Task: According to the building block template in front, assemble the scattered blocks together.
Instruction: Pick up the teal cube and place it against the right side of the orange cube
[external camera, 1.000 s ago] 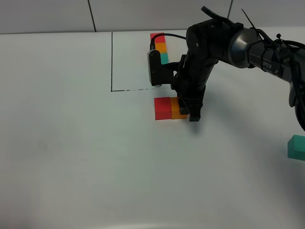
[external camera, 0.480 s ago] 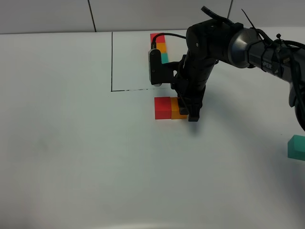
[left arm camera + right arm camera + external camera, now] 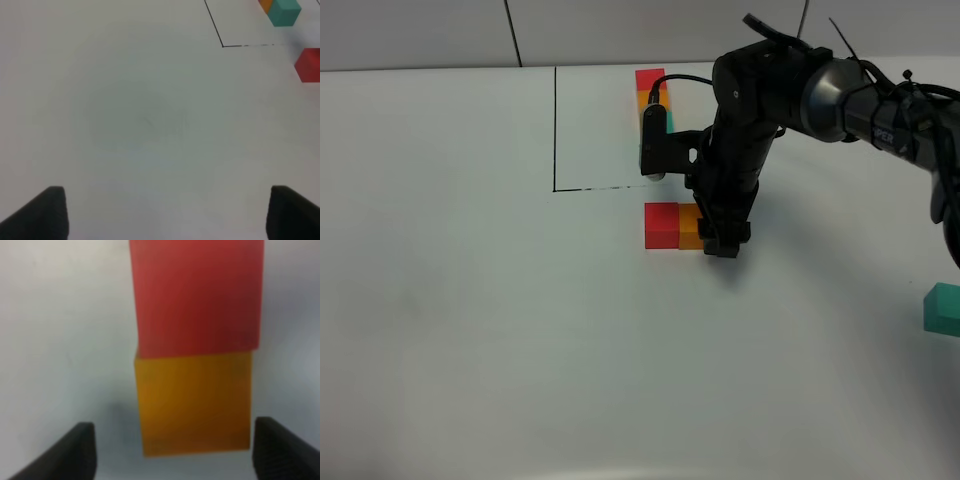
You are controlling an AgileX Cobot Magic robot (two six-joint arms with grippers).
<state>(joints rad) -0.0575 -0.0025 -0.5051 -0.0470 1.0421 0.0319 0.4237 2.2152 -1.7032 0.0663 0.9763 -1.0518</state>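
My right gripper (image 3: 172,442), part open and empty, is just behind the orange block (image 3: 192,402), set touching the red block (image 3: 197,295) ahead to match the template (image 3: 650,90)

Block pair (image 3: 675,225) w/ template (image 3: 651,88) behind

White table (image 3: 470,350), thin black outline (image 3: 554,130) drawn on it. Template row (image 3: 650,85) of cubes sits at the far side by the outline. Red cube (image 3: 661,224) and orange cube (image 3: 690,226) touch, just outside the outline's near line. Teal cube (image 3: 943,308) lies well apart, far right.
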